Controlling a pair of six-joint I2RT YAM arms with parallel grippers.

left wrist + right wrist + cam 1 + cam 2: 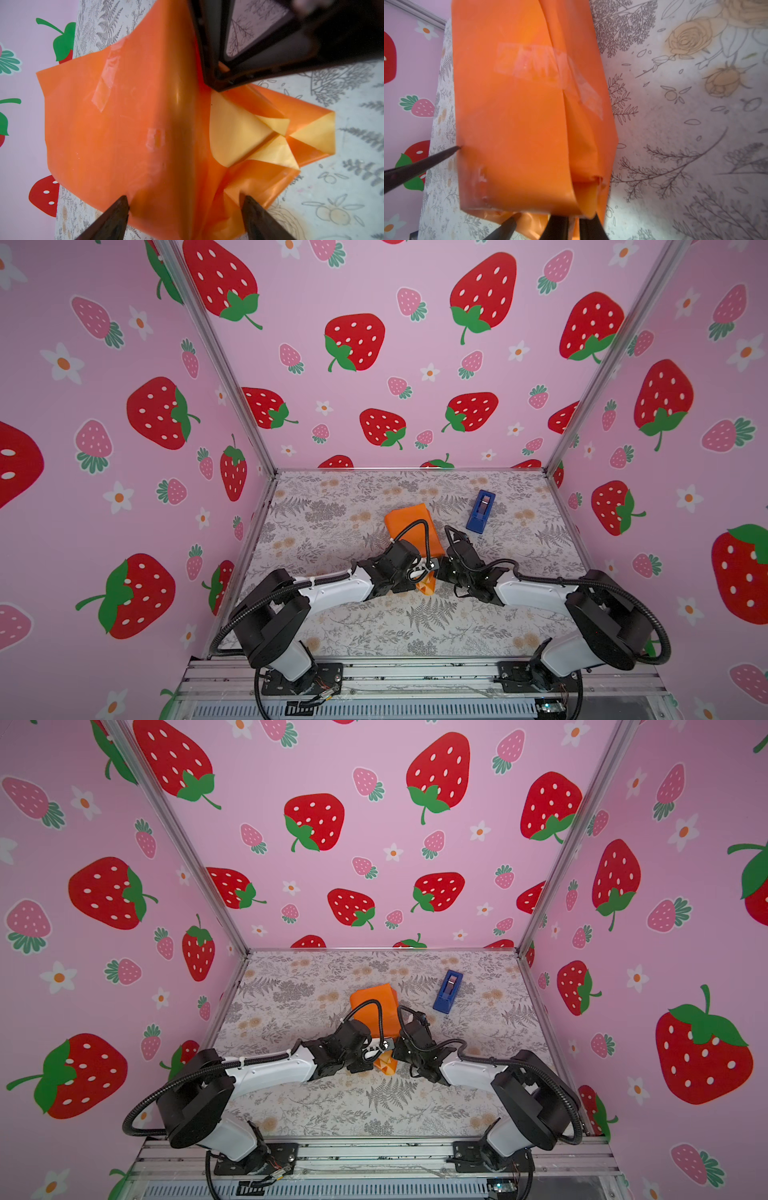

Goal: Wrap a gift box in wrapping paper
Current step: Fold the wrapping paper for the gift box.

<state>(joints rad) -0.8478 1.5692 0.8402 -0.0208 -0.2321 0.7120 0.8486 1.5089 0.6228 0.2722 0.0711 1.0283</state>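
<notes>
Wrapping paper (409, 526), gift box presumably hidden inside, sits mid-tabletop (332, 497), long seam taped. Step, prob.: closing near-end flaps. Left gripper (184, 199) fingers wide, straddling the bundle. Right gripper (574, 222) fingers narrow, apparently pinching a flap. Both arms low, wrists meeting there. Next: press flaps flat, tape from blue dispenser (481, 511).

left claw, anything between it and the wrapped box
Nothing visible: the open left claw straddles the orange paper that hides the box, fingertips on it. The right claw pinches its folded end, not in the way.
</notes>
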